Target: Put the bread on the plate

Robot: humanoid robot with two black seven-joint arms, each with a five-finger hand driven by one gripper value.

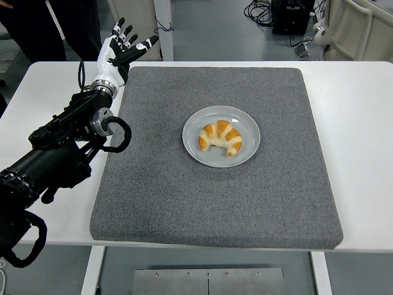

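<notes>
Your bread (220,138) sits on the plate (249,123) mid-mat, so the placing looks done, and your left hand (120,46), fingers spread and empty at the far left, need only clear to rest.

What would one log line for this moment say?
croissant: on plate | left hand: open, empty, far-left of mat | right arm: unseen
</notes>
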